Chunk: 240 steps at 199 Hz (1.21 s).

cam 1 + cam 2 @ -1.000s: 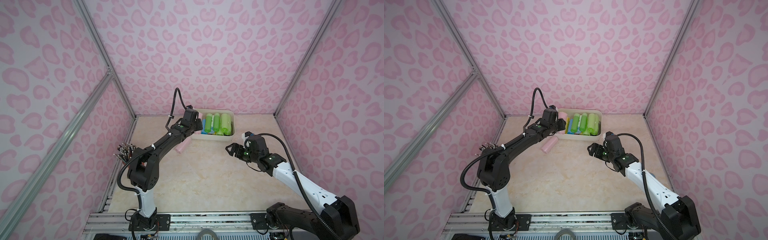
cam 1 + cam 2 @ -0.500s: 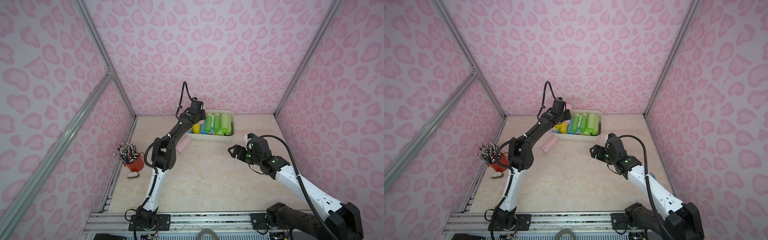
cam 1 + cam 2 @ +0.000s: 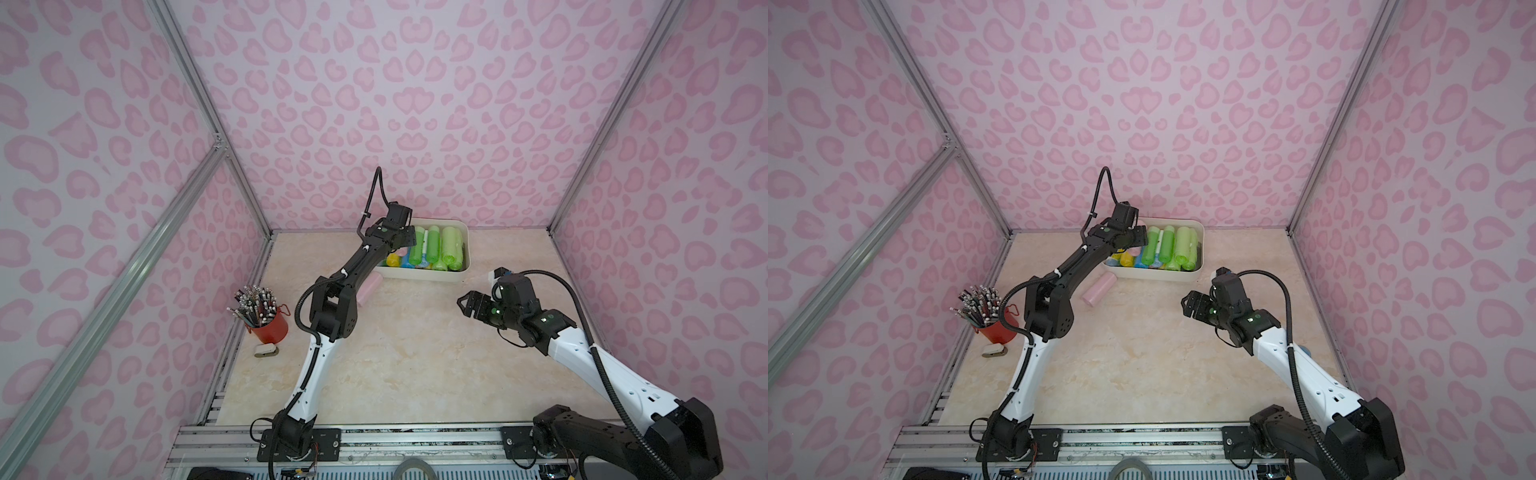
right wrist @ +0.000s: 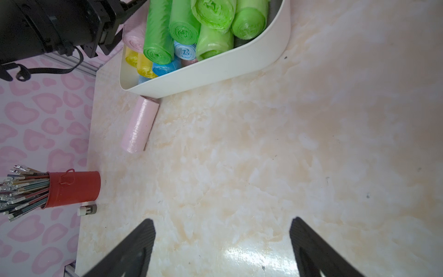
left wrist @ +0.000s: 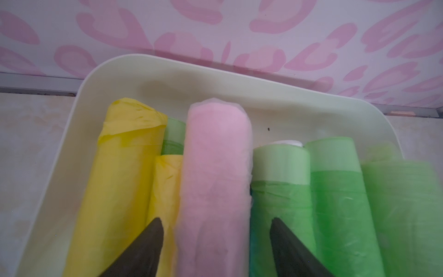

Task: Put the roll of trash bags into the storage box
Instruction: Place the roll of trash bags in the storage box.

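The cream-white storage box [image 3: 464, 253] [image 3: 1201, 266] stands at the back of the table, holding several green, yellow and blue rolls. My left gripper [image 3: 410, 239] [image 3: 1140, 241] [image 5: 214, 218] hovers over the box's left part, open. A pink roll of trash bags [image 5: 215, 156] [image 4: 133, 38] lies in the box between the spread fingers, with a gap on each side. Another pink roll [image 3: 369, 287] [image 3: 1098, 288] [image 4: 140, 124] lies on the table just in front of the box's left corner. My right gripper [image 3: 462, 305] [image 4: 221, 221] hangs open and empty above the right-middle table.
A red cup of pencils [image 3: 270, 326] [image 4: 74, 189] stands at the table's left edge, with a small white object [image 3: 266, 351] beside it. Pink patterned walls close in the back and both sides. The left arm's elbow [image 3: 332, 311] rises over the left-middle table.
My left gripper reached over the box with the pink roll and has opened, letting the roll lie among the others. The right arm has barely shifted.
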Motion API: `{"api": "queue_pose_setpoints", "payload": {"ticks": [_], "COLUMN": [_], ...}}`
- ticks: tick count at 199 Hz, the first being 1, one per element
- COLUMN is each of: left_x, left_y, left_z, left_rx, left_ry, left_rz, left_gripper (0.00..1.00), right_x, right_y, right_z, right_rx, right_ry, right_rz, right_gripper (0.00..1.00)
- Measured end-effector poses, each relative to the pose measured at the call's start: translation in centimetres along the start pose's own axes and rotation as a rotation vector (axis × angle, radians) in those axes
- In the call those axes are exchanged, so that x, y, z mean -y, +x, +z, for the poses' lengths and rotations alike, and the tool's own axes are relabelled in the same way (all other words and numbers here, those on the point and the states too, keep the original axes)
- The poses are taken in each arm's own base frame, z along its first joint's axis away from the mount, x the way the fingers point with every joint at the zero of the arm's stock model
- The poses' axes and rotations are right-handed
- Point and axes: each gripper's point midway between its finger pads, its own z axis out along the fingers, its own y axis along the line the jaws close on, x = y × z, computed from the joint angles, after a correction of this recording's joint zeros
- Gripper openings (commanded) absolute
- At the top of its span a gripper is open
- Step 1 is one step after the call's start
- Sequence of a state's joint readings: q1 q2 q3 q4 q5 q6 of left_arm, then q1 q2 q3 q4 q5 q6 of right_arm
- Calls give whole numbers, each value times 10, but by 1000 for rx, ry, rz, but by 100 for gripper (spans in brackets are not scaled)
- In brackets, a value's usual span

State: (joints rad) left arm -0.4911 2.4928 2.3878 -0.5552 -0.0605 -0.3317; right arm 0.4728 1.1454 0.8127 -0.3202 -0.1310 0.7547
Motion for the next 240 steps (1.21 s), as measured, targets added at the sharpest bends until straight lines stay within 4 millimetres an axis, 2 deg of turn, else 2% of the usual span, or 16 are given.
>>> {"api": "queue_pose_setpoints", "payload": {"ticks": [13, 31, 90, 138, 168, 206, 219, 240], "left_x": [-1, -1, -1, -11, -35, -80, -96, -117], "left_y": [-4, -4, -7, -11, -3, 14, 24, 54], "left_z": [-7, -17, -48, -91, -121, -153, -160, -166], "left_rx": [11, 16, 49, 114, 155, 196, 203, 172], "left_ry": [-10, -25, -24, -41, -98, -170, -199, -239], "left_rz": [4, 23, 24, 17, 7, -44, -62, -75], "left_gripper": [88, 100, 100, 100, 100, 100, 100, 100], "right_x": [0, 1, -2, -2, -5, -13, -15, -16], "right_y": [0, 0, -2, -3, -7, -17, -19, -20], "right_z": [0, 0, 1, -1, 2, 6, 10, 25], "right_rx": [-2, -2, -14, -24, -30, -30, -39, -72], "right_ry": [1, 2, 11, 20, 25, 22, 22, 31], "right_rz": [-2, -6, -5, -10, -10, -28, -35, -40], "right_gripper": [90, 90, 90, 90, 90, 90, 90, 90]}}
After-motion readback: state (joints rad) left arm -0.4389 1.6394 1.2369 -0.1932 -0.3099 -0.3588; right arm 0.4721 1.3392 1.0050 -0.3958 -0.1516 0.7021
